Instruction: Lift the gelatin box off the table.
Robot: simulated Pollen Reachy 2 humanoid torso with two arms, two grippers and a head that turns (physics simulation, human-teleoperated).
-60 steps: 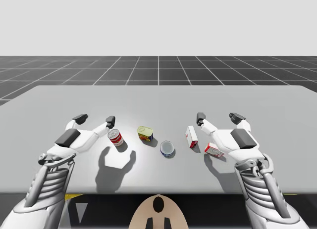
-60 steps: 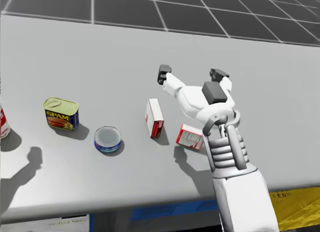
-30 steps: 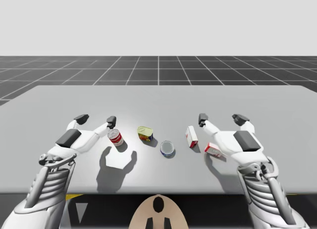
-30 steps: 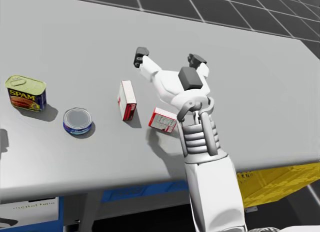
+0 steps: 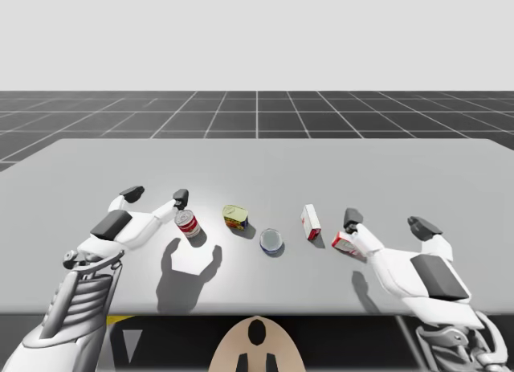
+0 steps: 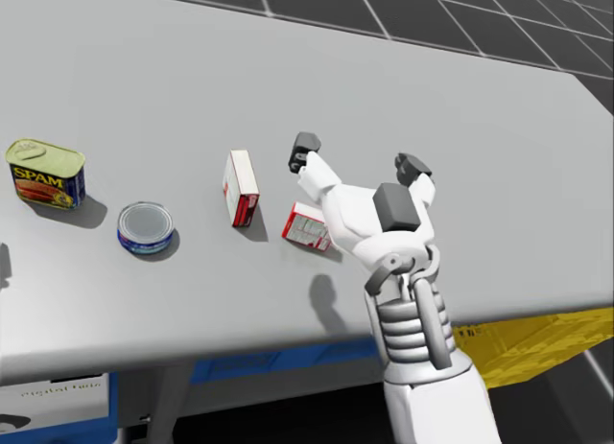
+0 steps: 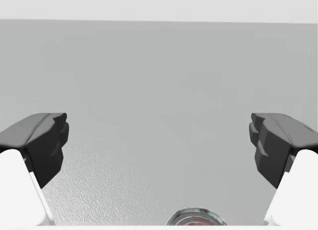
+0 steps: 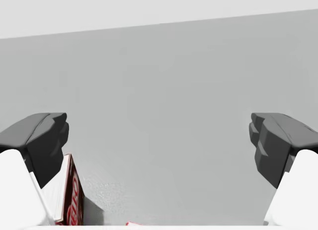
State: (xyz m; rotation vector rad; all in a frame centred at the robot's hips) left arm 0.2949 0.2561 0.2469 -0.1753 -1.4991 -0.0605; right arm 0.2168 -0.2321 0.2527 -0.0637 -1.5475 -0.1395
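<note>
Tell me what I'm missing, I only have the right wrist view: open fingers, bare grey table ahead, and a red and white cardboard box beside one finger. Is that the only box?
Observer: No. A second red and white cardboard box lies flat on the grey table, partly under the right gripper.
Operator: And the one I can see?
Observer: That upright red and white box stands on a narrow side, apart from the gripper's fingers.
Operator: Anything beyond it, further to my left?
Observer: A flat blue round tin sits on the table on that side of the upright box.
</note>
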